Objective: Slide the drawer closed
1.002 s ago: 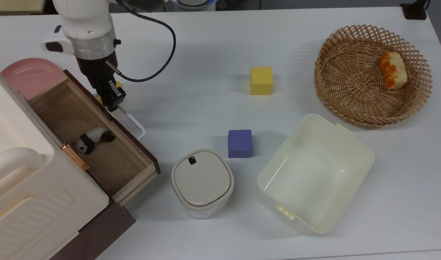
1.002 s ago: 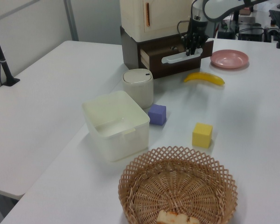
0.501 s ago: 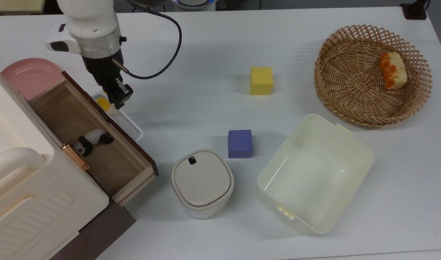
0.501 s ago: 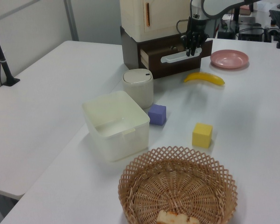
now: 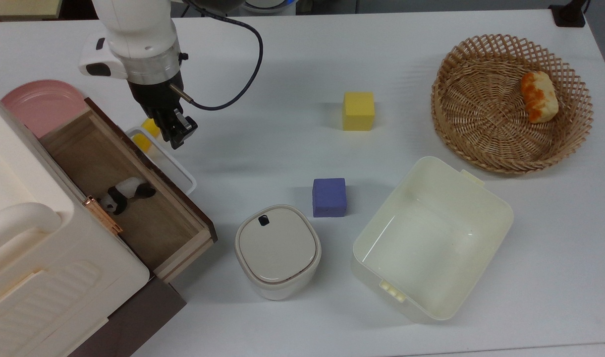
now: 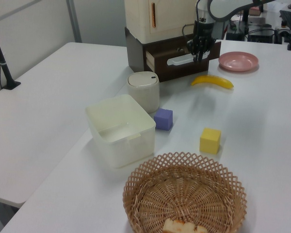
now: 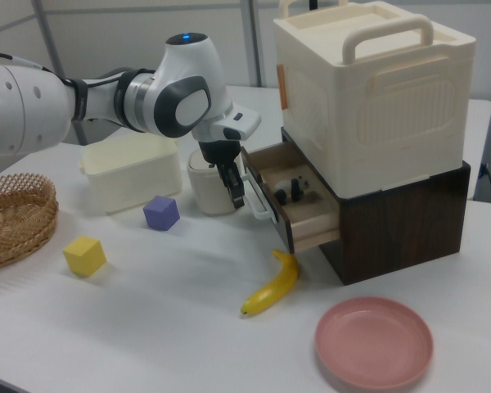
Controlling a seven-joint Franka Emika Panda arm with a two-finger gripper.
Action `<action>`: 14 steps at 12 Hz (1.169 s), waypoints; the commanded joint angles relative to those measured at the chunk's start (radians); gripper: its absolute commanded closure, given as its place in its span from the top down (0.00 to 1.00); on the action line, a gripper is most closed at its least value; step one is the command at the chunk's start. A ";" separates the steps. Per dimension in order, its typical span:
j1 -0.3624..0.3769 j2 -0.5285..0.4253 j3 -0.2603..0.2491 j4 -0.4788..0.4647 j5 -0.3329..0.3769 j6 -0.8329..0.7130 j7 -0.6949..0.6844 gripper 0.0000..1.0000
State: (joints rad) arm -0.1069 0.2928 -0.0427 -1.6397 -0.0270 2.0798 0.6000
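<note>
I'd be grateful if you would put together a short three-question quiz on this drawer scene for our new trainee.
1. True or false: the drawer is fully shut.
2. What lies inside the drawer? A) a purple cube B) a toy panda C) a banana
3. Fill in: in the right view, the gripper is beside the drawer's white ____.

Key:
1. False. The drawer stands open beneath the cream cabinet.
2. B. The toy panda lies on the drawer floor; the purple cube and the banana sit on the table.
3. Handle.
</note>
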 commanded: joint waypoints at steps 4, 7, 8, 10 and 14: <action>0.001 0.014 -0.002 -0.005 -0.013 0.041 -0.011 0.22; -0.005 0.035 -0.009 0.000 -0.013 0.071 -0.011 0.22; -0.013 0.043 -0.013 0.003 -0.013 0.074 -0.011 0.23; -0.025 0.046 -0.013 0.003 -0.011 0.141 -0.009 0.22; -0.039 0.077 -0.022 0.018 -0.008 0.201 0.001 0.23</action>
State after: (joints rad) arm -0.1379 0.3491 -0.0504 -1.6395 -0.0280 2.2277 0.5999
